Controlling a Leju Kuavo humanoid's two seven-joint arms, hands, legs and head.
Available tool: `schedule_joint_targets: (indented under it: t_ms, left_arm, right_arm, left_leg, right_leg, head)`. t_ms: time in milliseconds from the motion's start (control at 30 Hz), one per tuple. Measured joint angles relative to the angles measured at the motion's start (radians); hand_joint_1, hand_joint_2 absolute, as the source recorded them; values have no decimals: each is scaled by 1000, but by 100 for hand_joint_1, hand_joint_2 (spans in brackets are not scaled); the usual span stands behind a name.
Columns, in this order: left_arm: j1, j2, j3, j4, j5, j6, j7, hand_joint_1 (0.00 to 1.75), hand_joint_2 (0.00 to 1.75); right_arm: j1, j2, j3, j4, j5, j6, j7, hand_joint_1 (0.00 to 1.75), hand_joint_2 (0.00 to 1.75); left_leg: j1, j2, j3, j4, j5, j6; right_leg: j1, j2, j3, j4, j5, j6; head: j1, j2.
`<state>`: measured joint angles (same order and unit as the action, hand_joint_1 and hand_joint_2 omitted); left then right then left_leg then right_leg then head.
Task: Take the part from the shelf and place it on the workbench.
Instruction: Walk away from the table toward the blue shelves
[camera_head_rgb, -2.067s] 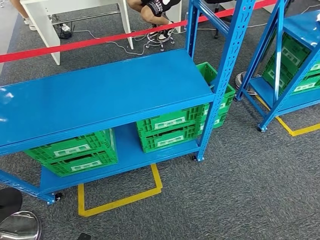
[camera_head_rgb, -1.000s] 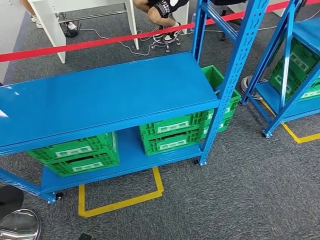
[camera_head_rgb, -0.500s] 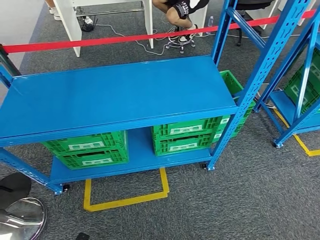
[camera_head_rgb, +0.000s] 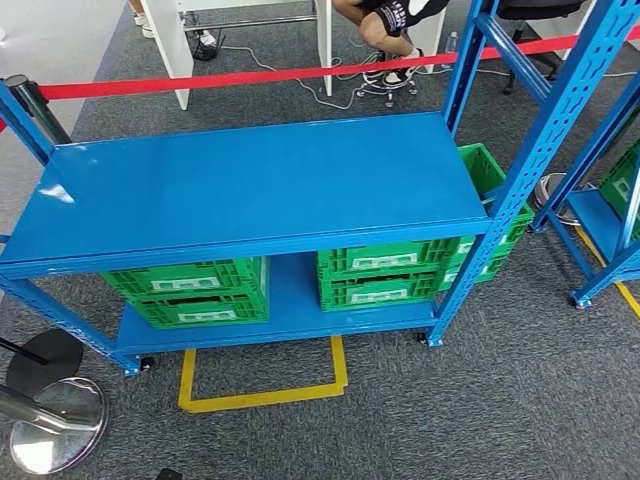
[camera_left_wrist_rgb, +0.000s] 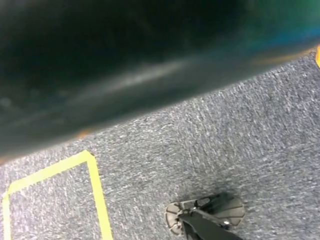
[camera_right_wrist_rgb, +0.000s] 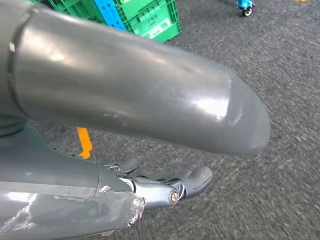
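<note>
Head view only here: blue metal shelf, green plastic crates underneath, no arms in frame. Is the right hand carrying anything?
Observer: No. The right wrist view shows the right hand holding nothing, its dark fingers stretched out above the grey carpet.
Operator: Is it anywhere near the shelf?
Observer: Not touching it. The green plastic crates show well beyond the hand.
Operator: And the left wrist view?
Observer: It looks down at the carpet with a corner of yellow floor tape. The rest is too blurred to read.
</note>
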<state>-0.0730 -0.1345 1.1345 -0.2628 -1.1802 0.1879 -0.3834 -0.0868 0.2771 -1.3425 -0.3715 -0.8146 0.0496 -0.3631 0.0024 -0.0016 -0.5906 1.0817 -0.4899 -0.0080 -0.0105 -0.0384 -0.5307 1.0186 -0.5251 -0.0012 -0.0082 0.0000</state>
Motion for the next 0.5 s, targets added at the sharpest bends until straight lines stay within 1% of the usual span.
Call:
schedule_joint_targets:
  t_ms: [33, 67, 167, 267, 333, 367, 500]
  left_arm:
    - [-1, 1, 0, 0, -1, 0, 0, 0, 0]
    - [-2, 1, 0, 0, -1, 0, 0, 0, 44]
    - [-3, 1, 0, 0, -2, 0, 0, 0, 175]
    - [-1, 0, 0, 0, -3, 0, 1, 0, 175]
    - [0, 0, 0, 0, -8, 1, 6, 0, 175]
    - [0, 0, 0, 0, -10, 2, 8, 0, 175]
    - [-1, -1, 0, 0, -15, -8, 13, 0, 175]
  right_arm:
    - [-1, 0, 0, 1, 0, 1, 1, 0, 0]
    - [-1, 1, 0, 1, 0, 1, 1, 0, 0]
    - [-2, 1, 0, 2, 0, 2, 1, 0, 0]
    - [-1, 1, -2, 2, 0, 4, 7, 0, 0]
    - [-1, 1, -10, 5, 0, 14, 23, 0, 0]
    - [-1, 1, -15, 6, 0, 19, 31, 0, 0]
    - [-1, 0, -20, 9, 0, 11, 31, 0, 175]
  left_leg:
    - [-2, 3, 21, -44, 11, 5]
    - [-4, 6, 30, -66, 11, 7]
    - [-3, 5, 31, -75, 13, 0]
    - [-5, 5, 31, -74, 11, -5]
    - [-7, 5, 32, -74, 9, -2]
    - [-8, 5, 32, -74, 9, 2]
    - [-8, 5, 32, -73, 9, 6]
  right_leg:
    - [2, -2, -1, 1, -1, 2]
    - [4, -3, -3, 3, -3, 4]
    - [8, -4, -6, 6, -6, 4]
    - [6, -3, -4, 3, -4, 2]
    - [3, -3, -1, -4, 0, 6]
    - [1, -2, 1, -8, 2, 9]
    - [1, -2, 3, -13, 5, 14]
  head:
    - [0, 0]
    - [1, 0]
    - [2, 0]
    - [2, 0]
    - [1, 0]
    - [2, 0]
    - [1, 0]
